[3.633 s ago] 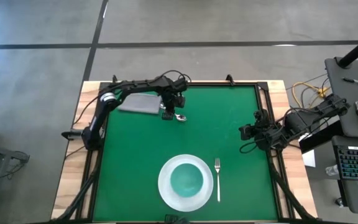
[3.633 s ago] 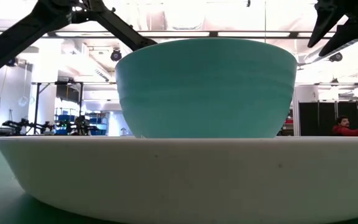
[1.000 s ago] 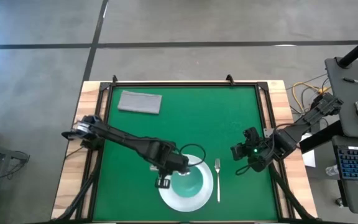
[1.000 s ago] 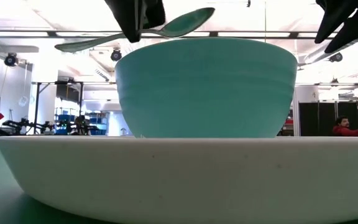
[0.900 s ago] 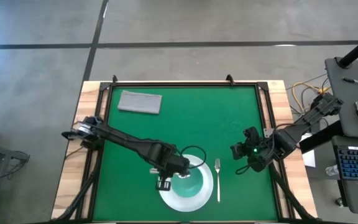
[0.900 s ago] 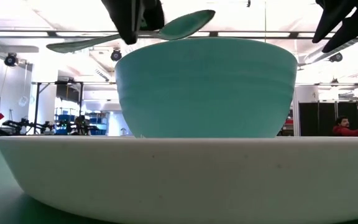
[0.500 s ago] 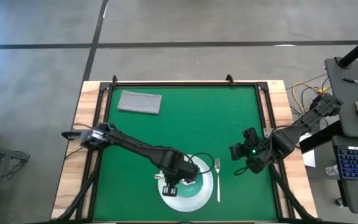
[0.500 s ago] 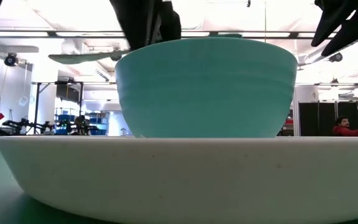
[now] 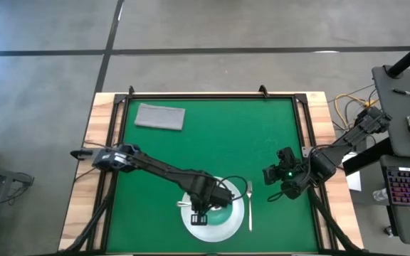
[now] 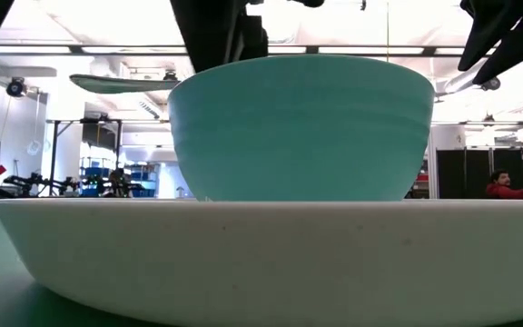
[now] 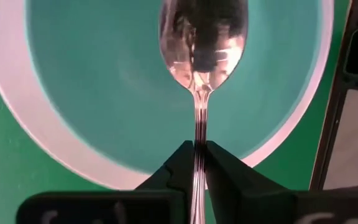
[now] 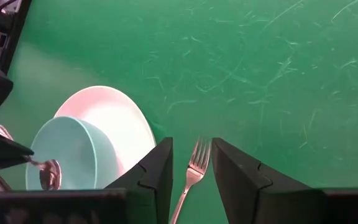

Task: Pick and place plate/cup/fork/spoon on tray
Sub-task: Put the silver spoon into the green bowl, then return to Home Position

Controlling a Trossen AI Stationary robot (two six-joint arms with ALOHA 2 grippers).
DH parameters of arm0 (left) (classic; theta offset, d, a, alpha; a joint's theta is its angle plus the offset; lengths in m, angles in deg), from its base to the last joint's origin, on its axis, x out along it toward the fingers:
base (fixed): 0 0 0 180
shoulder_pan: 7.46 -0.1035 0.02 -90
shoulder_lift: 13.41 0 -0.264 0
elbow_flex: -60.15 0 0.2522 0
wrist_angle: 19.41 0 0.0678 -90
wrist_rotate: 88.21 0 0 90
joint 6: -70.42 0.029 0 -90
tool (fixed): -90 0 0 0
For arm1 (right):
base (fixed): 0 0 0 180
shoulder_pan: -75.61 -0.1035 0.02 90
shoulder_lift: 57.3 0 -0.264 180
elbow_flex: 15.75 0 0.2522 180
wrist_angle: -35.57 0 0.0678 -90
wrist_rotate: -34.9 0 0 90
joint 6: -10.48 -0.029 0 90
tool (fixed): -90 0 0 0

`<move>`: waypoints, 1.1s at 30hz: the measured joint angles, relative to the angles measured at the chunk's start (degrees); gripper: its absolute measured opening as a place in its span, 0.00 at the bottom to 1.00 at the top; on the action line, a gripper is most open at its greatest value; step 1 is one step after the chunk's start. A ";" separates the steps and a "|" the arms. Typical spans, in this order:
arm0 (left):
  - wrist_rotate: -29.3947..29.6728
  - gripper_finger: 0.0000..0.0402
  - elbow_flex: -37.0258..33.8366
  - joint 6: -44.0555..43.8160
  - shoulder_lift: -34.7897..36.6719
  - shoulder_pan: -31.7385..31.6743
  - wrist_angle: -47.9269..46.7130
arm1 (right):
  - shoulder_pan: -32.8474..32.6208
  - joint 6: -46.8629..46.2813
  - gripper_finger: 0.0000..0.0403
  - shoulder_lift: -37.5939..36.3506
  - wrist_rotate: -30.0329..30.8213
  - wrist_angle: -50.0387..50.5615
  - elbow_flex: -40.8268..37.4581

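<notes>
The left gripper (image 9: 200, 211) is hanging over the near side of the mat (image 9: 248, 135), above the cup (image 9: 216, 210), with its fingers (image 11: 180, 163) pinched tight on the spoon (image 11: 201, 56) by the handle. The spoon's bowl is hovering face up over the cup's teal inside; in the low view the spoon (image 10: 121, 83) is showing as a thin sliver sticking out level past the cup (image 10: 300, 127), just above rim height. Half a second ago that gripper was sitting a touch farther toward the left rim; it has since slid inward over the cup, and the arm has stretched out a little more. A second ago the spoon's bowl was still riding high above the rim in the low view; now it is hidden behind the cup wall.

The cup is sitting inside the plate (image 9: 238, 220), unmoved. The fork (image 9: 249, 205) is lying on the mat just to the right of the plate, tines pointing away from the near edge, also unmoved.

The right gripper (image 9: 270, 174) is waiting over the mat's right side, its fingers (image 12: 157, 167) spread apart and empty, with the fork (image 12: 192, 164) seen between them below. It is holding the same spot as before. A grey cloth (image 9: 160, 116) is lying at the far left corner.
</notes>
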 joint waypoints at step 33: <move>3.25 0.10 0.63 -9.50 16.53 -0.25 8.17 | -3.34 48.70 0.25 -0.02 -0.42 -13.76 11.28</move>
